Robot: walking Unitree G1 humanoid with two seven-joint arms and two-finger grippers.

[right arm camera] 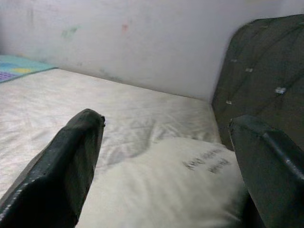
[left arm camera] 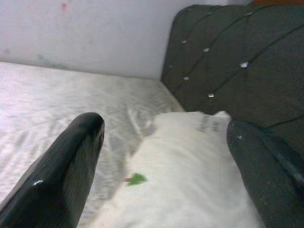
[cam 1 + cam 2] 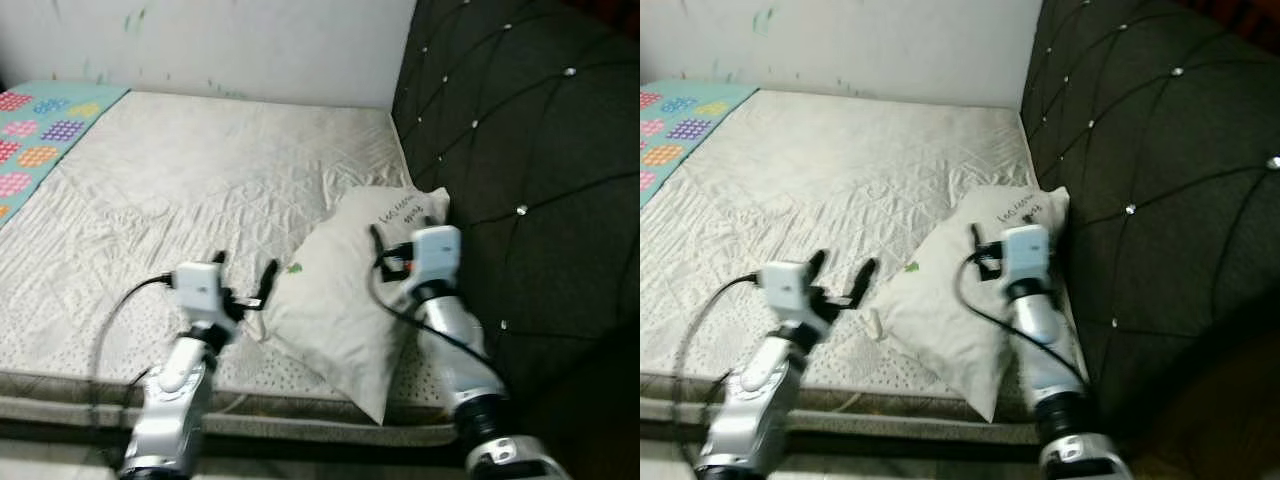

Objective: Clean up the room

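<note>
White quilted mattress (image 3: 200, 190) is filling the room's corner, with a white pillow (image 3: 345, 290) lying at its near edge beside the dark tufted headboard (image 3: 520, 150).

Its long axis is running diagonally, the handwritten end pointing toward the headboard and one corner hanging past the mattress edge. The left gripper (image 3: 840, 275) is hovering with fingers spread just beside the pillow's near side, while the right gripper (image 1: 166, 166) is reaching over it, fingers parted and grasping nothing. A patterned sheet (image 3: 40, 130) is lying at the far left.
</note>
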